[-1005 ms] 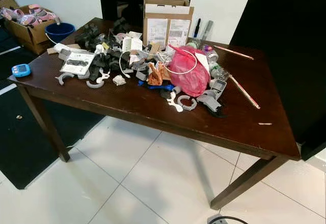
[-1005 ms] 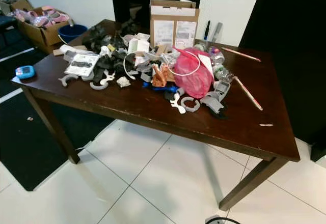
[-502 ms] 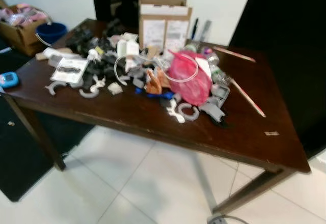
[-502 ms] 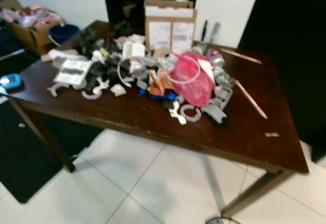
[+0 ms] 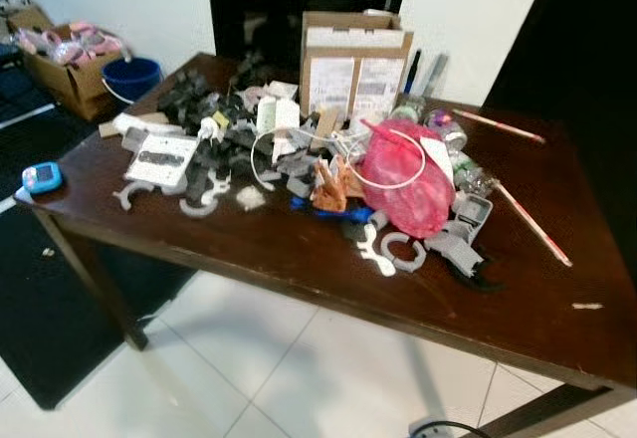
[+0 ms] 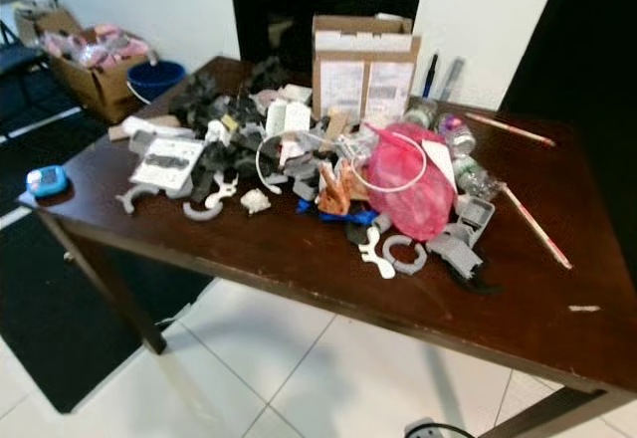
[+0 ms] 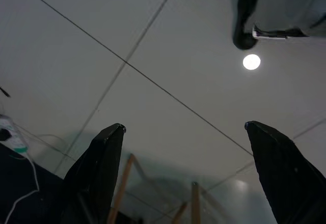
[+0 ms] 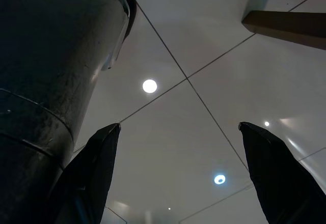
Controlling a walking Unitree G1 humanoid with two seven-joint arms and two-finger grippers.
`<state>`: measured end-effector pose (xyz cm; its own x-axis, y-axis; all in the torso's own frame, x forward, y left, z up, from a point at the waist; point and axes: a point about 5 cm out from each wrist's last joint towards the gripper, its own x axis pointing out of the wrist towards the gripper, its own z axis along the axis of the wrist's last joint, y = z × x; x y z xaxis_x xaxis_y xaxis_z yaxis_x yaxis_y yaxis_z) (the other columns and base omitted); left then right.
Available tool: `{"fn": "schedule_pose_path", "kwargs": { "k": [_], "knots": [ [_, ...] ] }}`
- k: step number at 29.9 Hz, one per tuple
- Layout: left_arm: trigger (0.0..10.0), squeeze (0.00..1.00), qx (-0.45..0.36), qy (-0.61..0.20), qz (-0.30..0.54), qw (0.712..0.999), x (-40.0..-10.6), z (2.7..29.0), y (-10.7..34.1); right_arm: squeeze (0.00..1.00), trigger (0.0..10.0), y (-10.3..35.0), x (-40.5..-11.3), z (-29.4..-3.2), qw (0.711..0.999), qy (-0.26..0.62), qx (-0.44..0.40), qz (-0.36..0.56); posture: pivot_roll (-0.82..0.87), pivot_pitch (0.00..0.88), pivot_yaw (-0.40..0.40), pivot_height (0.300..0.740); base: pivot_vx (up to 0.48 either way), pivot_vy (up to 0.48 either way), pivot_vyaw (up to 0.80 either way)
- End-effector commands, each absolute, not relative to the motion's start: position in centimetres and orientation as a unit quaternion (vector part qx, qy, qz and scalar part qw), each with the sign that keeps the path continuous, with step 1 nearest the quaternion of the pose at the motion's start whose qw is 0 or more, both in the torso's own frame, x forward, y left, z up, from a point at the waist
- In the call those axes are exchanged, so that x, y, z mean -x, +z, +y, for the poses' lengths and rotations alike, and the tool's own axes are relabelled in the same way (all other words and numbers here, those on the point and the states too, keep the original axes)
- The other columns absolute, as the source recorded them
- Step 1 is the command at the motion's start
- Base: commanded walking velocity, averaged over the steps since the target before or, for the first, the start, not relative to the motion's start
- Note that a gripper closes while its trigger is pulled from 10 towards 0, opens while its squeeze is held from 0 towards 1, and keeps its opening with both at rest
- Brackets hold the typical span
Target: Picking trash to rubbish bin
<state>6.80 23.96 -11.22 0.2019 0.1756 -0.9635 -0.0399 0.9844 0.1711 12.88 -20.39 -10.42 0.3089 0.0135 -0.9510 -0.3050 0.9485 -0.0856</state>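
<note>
Presently, a dark wooden table stands on white floor tiles, well above both grippers, which hang low with their wrist views facing the tiles. The trash heap covers the middle and far part of the tabletop, well apart from either gripper. At the far edge stands an open cardboard box with printed labels. Toward the robot's right side of the heap lies a pink plastic bag, a white cord looped over it. Grey curved plastic parts lie just in front of the bag. A blue device sits at the table's left corner. Beyond the table's left end, on the floor, stand a blue bucket and a carton of pink items.

The left gripper has its fingers spread wide and holds nothing. The right gripper is likewise spread wide and empty, with a dark cylindrical body close beside it.
</note>
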Motion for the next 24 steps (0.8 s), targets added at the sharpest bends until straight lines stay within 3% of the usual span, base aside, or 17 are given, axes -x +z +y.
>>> {"fn": "schedule_pose_path", "kwargs": {
  "k": [1, 10, 12, 17, 24],
  "knots": [
    [10.0, 0.00, -0.059, 0.071, 0.631, 0.770, -6.4, 24.3, -11.2, 0.00, 10.0, -10.7, -12.2, -20.0, 0.794, 0.103, 0.115, 0.588, 0.14, 0.080, -0.066, 0.740, 0.000, 0.000, 0.00],
    [10.0, 0.00, -0.051, 0.068, 0.627, 0.774, -6.8, 23.8, -11.2, 0.00, 10.0, -10.7, -12.3, -20.2, 0.798, 0.076, 0.103, 0.588, 0.14, 0.078, -0.064, 0.740, 0.000, 0.000, 0.00],
    [10.0, 0.00, -0.050, 0.068, 0.626, 0.775, -7.0, 23.8, -11.2, 0.00, 10.0, -10.6, -12.2, -20.9, 0.800, 0.040, 0.093, 0.591, 0.14, 0.076, -0.064, 0.740, 0.000, 0.000, 0.00],
    [10.0, 0.00, -0.045, 0.071, 0.625, 0.776, -6.9, 23.7, -11.3, 0.00, 10.0, -9.8, -11.2, -25.6, 0.790, -0.185, -0.023, 0.584, 0.15, 0.076, -0.063, 0.740, 0.000, 0.000, 0.00],
    [10.0, 0.00, -0.047, 0.084, 0.625, 0.775, -6.6, 24.2, -11.2, 0.00, 10.0, -8.9, -9.9, -29.3, 0.767, -0.305, -0.068, 0.561, 0.14, 0.081, -0.063, 0.740, 0.000, 0.000, 0.00]
  ]
}}
